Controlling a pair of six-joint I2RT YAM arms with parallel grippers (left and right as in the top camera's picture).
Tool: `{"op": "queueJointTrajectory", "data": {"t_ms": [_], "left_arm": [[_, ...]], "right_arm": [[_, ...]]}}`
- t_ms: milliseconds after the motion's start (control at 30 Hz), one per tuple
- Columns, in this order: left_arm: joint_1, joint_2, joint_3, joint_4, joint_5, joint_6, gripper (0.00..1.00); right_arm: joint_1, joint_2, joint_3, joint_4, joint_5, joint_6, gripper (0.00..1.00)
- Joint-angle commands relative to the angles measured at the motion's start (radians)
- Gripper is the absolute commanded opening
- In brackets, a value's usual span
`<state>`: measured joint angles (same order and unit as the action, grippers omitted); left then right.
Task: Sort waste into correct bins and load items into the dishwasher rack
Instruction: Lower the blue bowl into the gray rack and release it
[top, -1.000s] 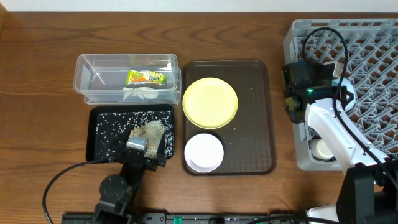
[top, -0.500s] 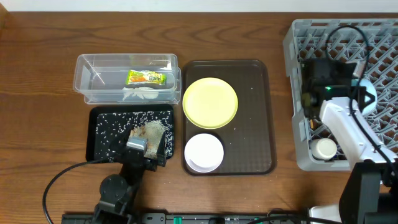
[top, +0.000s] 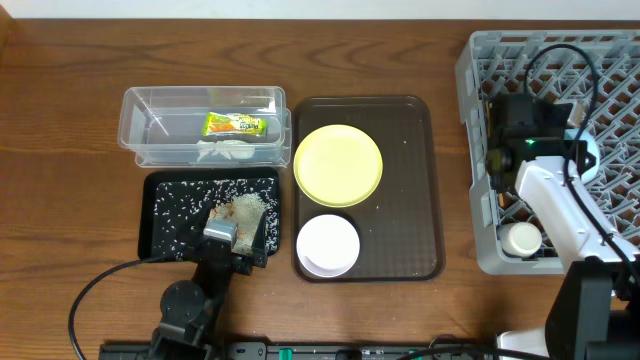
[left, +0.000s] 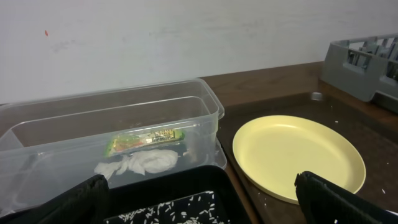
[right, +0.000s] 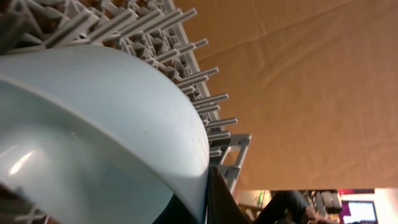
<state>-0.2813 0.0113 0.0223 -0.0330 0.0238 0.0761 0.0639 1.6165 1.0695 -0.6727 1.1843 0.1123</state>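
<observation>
Blue bowl (right: 93, 137) hangs over the grey rack (top: 610, 60), which stands at the right edge of the counter, toward the far corner. The right gripper (right: 200, 202) seems to pinch it by the rim only, with one dark finger along the outside. The bowl is tilted and near the pegs (right: 155, 37); I cannot tell if it touches them.

I judge two risks. Such a thin hold can slip, and a bowl let go while leaning on peg tips may tip over instead of sitting between the rows.

The left gripper (left: 205, 208) rests low at the near edge over the black tray (top: 165, 195), jaws spread wide and empty. The yellow plate (top: 338, 165) and white bowl (top: 327, 245) wait on the brown tray (top: 410, 200) mid-counter.

The counter is dark wood, with a white wall behind it.
</observation>
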Motion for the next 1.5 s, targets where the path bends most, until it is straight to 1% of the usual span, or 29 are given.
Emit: {"op": "queueJointTrajectory", "data": {"t_ms": [0,233,367,567,700,867,1033,1133,1300,1467], "left_arm": [[0.005,-0.005,-0.018,-0.036,-0.006,0.002,0.97],[0.005,-0.005,-0.018,-0.036,-0.006,0.002,0.97],[0.005,-0.005,-0.018,-0.036,-0.006,0.002,0.97],[0.005,-0.005,-0.018,-0.037,-0.006,0.002,0.97],[0.005,-0.005,-0.018,-0.036,-0.006,0.001,0.97],[0.005,-0.005,-0.018,-0.036,-0.006,0.002,0.97],[0.005,-0.005,-0.018,-0.037,-0.006,0.002,0.97],[0.005,-0.005,-0.018,-0.036,-0.006,0.002,0.97],[0.005,-0.005,-0.018,-0.037,-0.006,0.002,0.97],[0.005,-0.005,-0.018,-0.036,-0.005,0.002,0.97]], "right_arm": [[0.047,0.005,-0.005,-0.008,-0.051,-0.002,0.01],[0.065,0.005,-0.005,-0.039,-0.038,0.000,0.02],[0.095,0.005,-0.005,-0.045,-0.037,0.029,0.02],[0.098,0.005,0.007,0.010,0.127,0.018,0.01],[0.100,0.005,0.010,0.068,0.092,-0.054,0.01],[0.101,0.005,0.008,0.040,-0.018,-0.042,0.01],[0.095,0.006,0.003,0.041,-0.013,-0.027,0.01],[0.084,0.006,0.003,0.063,0.021,-0.028,0.01],[0.054,0.005,0.003,0.137,0.023,-0.085,0.02],[0.047,0.006,0.003,0.164,-0.006,-0.092,0.01]]}}
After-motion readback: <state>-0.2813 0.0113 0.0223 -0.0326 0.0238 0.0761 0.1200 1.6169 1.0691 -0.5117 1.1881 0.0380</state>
